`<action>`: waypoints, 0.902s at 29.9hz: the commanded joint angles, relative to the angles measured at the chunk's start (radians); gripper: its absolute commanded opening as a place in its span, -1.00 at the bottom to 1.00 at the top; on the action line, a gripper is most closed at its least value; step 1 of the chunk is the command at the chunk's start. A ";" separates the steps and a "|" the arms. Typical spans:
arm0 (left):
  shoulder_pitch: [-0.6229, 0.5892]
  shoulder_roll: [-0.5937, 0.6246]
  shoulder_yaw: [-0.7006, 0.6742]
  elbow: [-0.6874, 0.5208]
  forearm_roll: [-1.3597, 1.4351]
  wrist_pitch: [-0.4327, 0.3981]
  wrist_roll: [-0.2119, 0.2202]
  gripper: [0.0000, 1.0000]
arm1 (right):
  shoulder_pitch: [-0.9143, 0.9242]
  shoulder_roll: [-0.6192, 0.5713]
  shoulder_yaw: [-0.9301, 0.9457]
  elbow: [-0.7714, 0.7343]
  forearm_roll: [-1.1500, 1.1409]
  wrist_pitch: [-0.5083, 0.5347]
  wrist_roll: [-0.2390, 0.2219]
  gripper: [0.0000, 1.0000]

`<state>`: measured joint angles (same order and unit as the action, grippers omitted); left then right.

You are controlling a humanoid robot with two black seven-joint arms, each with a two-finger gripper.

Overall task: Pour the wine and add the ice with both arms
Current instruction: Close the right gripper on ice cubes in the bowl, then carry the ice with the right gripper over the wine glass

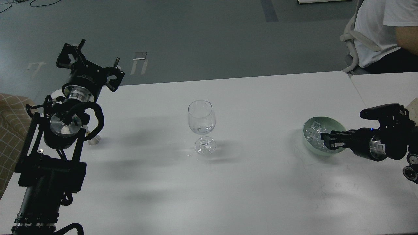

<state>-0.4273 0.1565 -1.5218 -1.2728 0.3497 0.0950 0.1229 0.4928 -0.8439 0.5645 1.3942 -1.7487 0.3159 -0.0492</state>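
Note:
A clear stemmed glass (201, 121) stands upright at the middle of the white table (261, 182). A little of the clear wine (201, 130) lies at the bottom of its bowl. A pale green bowl (308, 147) at the right holds the heap of ice (312, 133). My right gripper (327, 141) reaches in from the right with its dark tips down among the cubes at the bowl's near side. I cannot tell whether it holds a cube. My left gripper (88, 63) is raised at the far left, over the table's back edge, with claws spread and empty.
A clear vessel's base (93, 140) shows on the table behind my left arm; the arm hides the rest of it. A seated person in a white shirt (382, 29) is at the back right. A second table (382, 86) adjoins on the right.

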 commanded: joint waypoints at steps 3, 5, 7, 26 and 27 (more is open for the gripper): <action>0.008 0.000 0.000 -0.010 0.000 0.000 0.001 0.96 | 0.003 -0.001 0.002 0.005 0.001 0.000 0.002 -0.84; 0.013 0.000 0.000 -0.010 0.000 0.000 0.001 0.96 | 0.003 -0.006 0.005 0.006 0.003 0.000 0.003 -0.89; 0.013 0.003 0.000 -0.010 -0.001 0.000 0.001 0.96 | 0.003 -0.014 0.008 0.014 0.005 -0.001 0.005 -0.89; 0.015 0.015 0.000 -0.010 -0.002 -0.014 0.003 0.96 | -0.002 0.047 0.302 0.255 0.017 -0.021 0.028 -0.90; 0.015 0.015 -0.001 -0.010 -0.002 -0.014 0.003 0.96 | -0.002 0.074 0.319 0.256 0.018 -0.021 0.028 -0.90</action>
<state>-0.4127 0.1720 -1.5217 -1.2825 0.3482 0.0813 0.1252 0.4914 -0.8565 0.8178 1.6442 -1.7312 0.2955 -0.0217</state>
